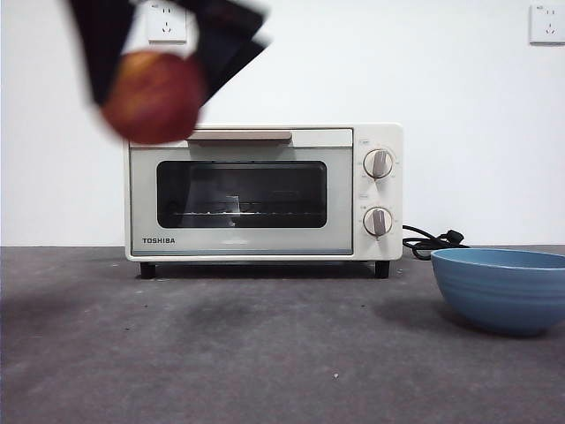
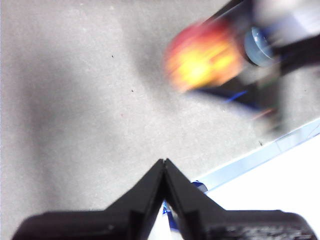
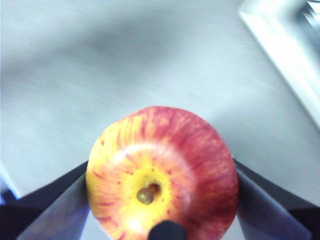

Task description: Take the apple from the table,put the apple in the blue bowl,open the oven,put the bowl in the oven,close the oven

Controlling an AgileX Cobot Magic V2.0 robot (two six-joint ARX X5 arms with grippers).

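I've got the apple (image 3: 162, 172) clamped in the right gripper (image 3: 162, 200), one jaw on each flank, stem end facing the wrist cam. Grip sits across the widest part, so it shouldn't roll out in transit. In the front view the apple (image 1: 153, 97) hangs high, well clear of the surface (image 1: 221, 353), up in front of the oven's top left corner. Frame's blurred there, so I'd say the arm's mid-move.

Left gripper (image 2: 164, 167) is empty, jaws pinched together, parked over bare surface. It's out of the way on purpose imo, the carry needs one arm only. Its cam catches the apple (image 2: 202, 57) and the other arm as a smear.

Blue bowl (image 1: 503, 287) sits by the right edge of the surface, near the front, mouth up, nothing in it. Well apart from the apple, so there's a long lateral carry to do, then lower and release.

Oven (image 1: 265, 194) stands toward the back of the surface, door shut, handle (image 1: 238, 136) untouched, cord (image 1: 433, 240) trailing off its right side. Keeping the apple at this height clears the oven and the bowl rim, I reckon.
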